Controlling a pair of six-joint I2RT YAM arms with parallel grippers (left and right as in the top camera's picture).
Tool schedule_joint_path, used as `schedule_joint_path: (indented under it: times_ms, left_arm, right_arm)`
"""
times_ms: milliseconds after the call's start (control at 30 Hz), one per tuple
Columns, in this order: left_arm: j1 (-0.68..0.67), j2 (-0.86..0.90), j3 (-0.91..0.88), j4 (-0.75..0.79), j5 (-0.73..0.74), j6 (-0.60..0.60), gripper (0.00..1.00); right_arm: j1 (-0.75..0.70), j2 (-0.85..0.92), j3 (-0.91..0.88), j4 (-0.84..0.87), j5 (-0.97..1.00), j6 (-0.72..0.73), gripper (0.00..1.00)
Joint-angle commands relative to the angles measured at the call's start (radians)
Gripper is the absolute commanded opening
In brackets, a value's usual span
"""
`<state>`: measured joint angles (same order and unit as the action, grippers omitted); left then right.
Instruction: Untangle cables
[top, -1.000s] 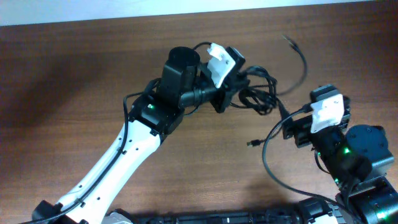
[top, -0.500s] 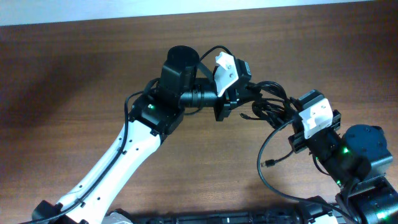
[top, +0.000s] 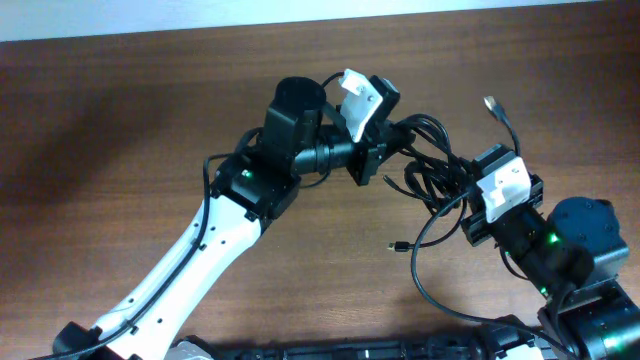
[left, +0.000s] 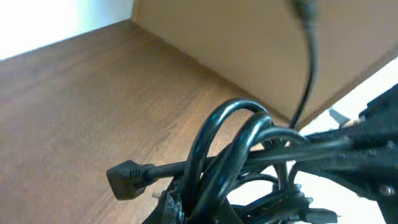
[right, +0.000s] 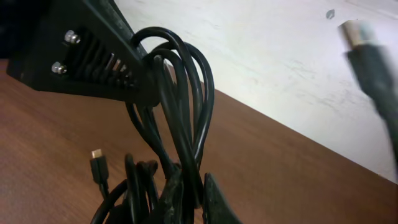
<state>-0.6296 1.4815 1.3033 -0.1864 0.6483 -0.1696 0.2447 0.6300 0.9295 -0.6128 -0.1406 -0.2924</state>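
Plug (top: 395, 247) nearest the base has drifted left, right hand (right: 191, 196) pinched shut on the cables (top: 432, 172), knot drawn above the table (top: 120, 120) to the left hand (top: 388, 140), also clamped on them, far plug end (top: 490, 102) newly flicked up: loosening, not yet undone.

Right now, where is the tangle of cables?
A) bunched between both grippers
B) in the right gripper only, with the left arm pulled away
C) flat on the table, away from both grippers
A: the cables bunch between the left gripper and the right gripper, and each wrist view shows strands in its own fingers.
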Motion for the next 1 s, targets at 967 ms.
schedule_joint_path:
  times_ms: [967]
  left_arm:
    - [0.017, -0.009, 0.007, -0.027, -0.067, -0.028, 0.00]
  right_arm:
    - [-0.003, -0.011, 0.019, -0.012, 0.108, 0.163, 0.10]
